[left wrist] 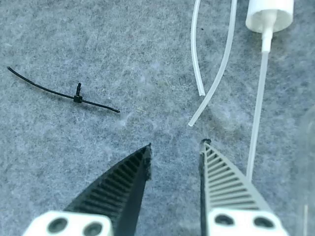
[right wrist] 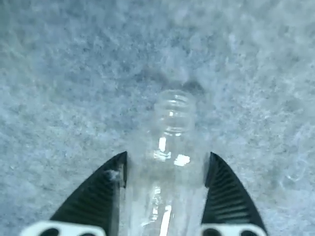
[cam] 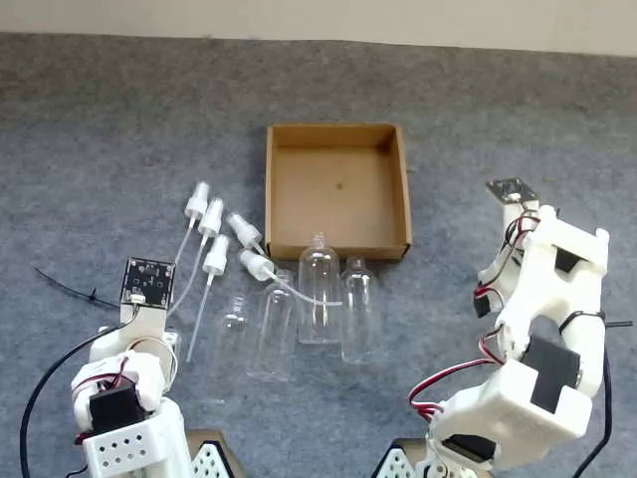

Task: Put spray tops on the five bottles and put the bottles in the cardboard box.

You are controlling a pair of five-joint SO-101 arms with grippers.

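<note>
A clear bottle [right wrist: 172,123], its threaded neck bare of any top, is being clasped round the body by the closing fingers of the right gripper [right wrist: 167,162], over the grey mat [right wrist: 59,73] on the right side. Whether it is being lifted or is lying on the mat cannot be told. It is being taken hold of at two sides of a smooth, round wall, so it is judged likely to slip or swivel once a top is pressed onto it.

Four bottles [cam: 318,289] are lying uncapped just near of the cardboard box [cam: 269,189] and could be set rolling by a passing arm. To their left the spray tops [cam: 216,257] are lying with dip tubes [left wrist: 258,108] crossing, so a neighbour could be dragged along with the one picked. The left gripper [left wrist: 176,147] is being held open and empty near those tubes, beside a black cable tie [left wrist: 76,96].
</note>
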